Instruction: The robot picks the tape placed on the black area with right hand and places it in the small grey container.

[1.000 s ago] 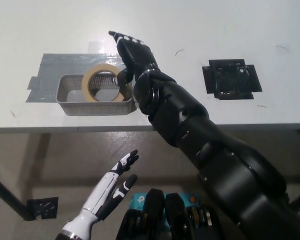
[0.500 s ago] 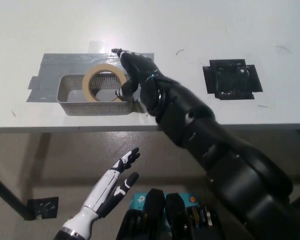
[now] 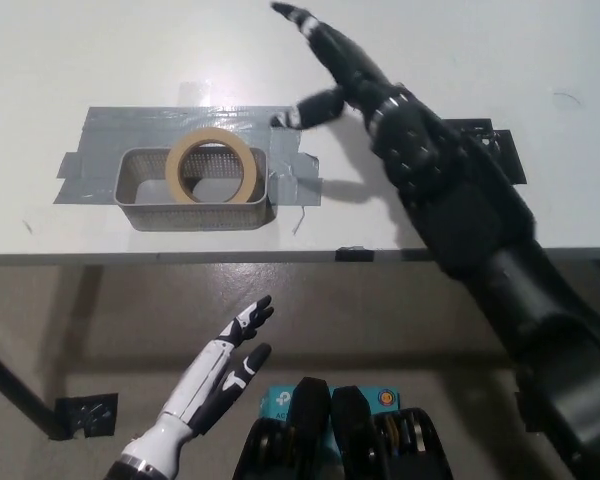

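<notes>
Right hand [image 3: 342, 72] spread, holding nothing.

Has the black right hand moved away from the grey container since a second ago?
Yes. The right hand has lifted up and rightward, off the container; the tape stays inside.

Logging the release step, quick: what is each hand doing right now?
Right hand: open, empty, above table.
Left hand: open, empty, below table edge.
</notes>
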Controlling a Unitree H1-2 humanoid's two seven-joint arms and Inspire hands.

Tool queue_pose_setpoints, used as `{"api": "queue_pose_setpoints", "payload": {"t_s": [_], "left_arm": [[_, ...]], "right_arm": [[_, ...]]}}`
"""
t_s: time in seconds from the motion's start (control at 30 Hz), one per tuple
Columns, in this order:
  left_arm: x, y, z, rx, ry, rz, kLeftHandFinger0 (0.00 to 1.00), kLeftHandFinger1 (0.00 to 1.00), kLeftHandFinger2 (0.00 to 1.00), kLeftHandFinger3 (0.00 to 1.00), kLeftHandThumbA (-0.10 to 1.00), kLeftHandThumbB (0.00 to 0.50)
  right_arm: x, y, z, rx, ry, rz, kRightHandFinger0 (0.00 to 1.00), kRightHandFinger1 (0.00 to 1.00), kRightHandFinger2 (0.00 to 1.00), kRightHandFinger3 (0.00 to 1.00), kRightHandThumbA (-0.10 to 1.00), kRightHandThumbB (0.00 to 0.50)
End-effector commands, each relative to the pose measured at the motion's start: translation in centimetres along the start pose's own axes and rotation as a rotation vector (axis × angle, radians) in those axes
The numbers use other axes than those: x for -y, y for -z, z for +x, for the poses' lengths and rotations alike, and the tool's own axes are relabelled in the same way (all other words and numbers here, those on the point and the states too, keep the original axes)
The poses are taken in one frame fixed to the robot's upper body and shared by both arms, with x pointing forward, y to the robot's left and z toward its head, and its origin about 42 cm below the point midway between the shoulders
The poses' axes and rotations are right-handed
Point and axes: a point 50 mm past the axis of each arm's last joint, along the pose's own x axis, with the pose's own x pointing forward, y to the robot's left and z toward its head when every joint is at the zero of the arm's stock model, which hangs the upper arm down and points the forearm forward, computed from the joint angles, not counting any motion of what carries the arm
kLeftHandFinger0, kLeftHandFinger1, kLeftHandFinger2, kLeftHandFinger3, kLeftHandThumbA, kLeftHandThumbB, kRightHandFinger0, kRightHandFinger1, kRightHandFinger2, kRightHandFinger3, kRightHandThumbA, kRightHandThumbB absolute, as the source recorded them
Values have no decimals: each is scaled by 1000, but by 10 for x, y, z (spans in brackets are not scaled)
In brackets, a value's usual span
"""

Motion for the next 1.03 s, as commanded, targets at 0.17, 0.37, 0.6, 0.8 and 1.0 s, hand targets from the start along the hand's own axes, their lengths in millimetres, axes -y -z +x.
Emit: {"api": "queue_pose_setpoints", "payload": {"t_s": [0.17,0.37,0.6,0.8,1.0], "left_arm": [[-25,4,5,38,-120,-33,1000,1000,1000,1000,1000,203],[-29,17,0,4,-146,-36,1000,1000,1000,1000,1000,162],[-23,26,-7,-30,-168,-53,1000,1000,1000,1000,1000,160],[-25,27,-17,-48,-204,-42,1000,1000,1000,1000,1000,173],[-30,25,-16,-36,-229,-37,1000,1000,1000,1000,1000,167]], "right_arm": [[115,5,-240,409,241,319,1000,1000,1000,1000,962,321],[43,82,-281,213,310,532,1000,1000,1000,1000,1000,180],[-36,109,-289,83,246,657,1000,1000,1000,1000,1000,120],[-64,129,-291,-4,182,652,1000,1000,1000,1000,968,149],[-67,135,-289,-17,157,667,1000,1000,1000,1000,955,163]]}}
